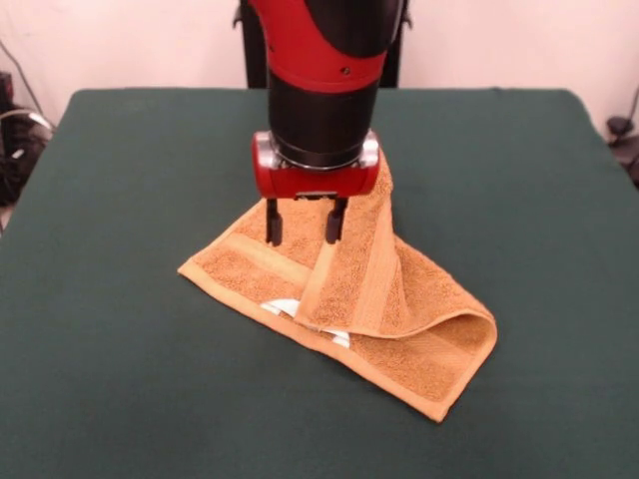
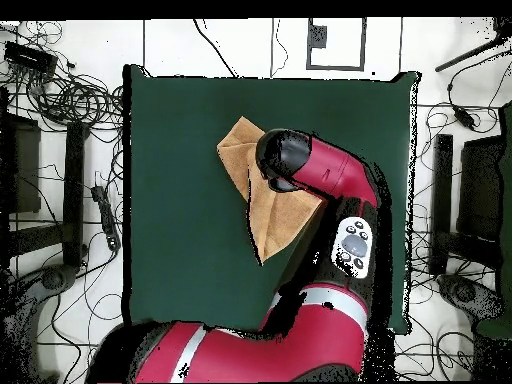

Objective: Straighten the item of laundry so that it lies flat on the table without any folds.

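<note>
The orange-tan towel [image 1: 399,299] lies folded over itself near the middle of the green table [image 1: 120,200]. One flap crosses diagonally over the rest, and a rounded fold stands at its front right. White label pieces [image 1: 283,307] show under the flap's lower edge. My gripper [image 1: 304,239] points straight down over the towel's rear left part, fingers [image 1: 273,225] apart with nothing between them, tips several centimetres above the cloth. In the overhead view the towel [image 2: 275,215] shows as a folded, pointed shape on the table [image 2: 180,200], and my arm [image 2: 300,165] hides the gripper.
Bare green cloth surrounds the towel on all sides. Cables and equipment [image 2: 60,90] lie on the floor beyond the table edges. My pedestal and arm base [image 2: 260,345] stand at the table's side.
</note>
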### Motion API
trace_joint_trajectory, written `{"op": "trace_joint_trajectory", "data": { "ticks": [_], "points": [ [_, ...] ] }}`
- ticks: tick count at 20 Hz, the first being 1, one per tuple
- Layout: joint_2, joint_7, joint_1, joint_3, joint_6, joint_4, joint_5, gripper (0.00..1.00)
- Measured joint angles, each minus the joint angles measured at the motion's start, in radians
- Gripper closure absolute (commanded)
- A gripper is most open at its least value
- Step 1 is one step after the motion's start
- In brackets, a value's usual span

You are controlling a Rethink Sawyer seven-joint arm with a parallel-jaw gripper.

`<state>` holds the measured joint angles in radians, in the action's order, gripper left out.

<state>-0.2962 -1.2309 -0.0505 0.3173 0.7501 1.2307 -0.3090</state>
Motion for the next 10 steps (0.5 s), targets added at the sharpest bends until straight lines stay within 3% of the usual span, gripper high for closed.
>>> {"op": "trace_joint_trajectory", "data": {
  "ticks": [10],
  "points": [
    [0.031,0.0,-0.005,0.0,-0.05,0.0,0.0,0.0]
  ]
}}
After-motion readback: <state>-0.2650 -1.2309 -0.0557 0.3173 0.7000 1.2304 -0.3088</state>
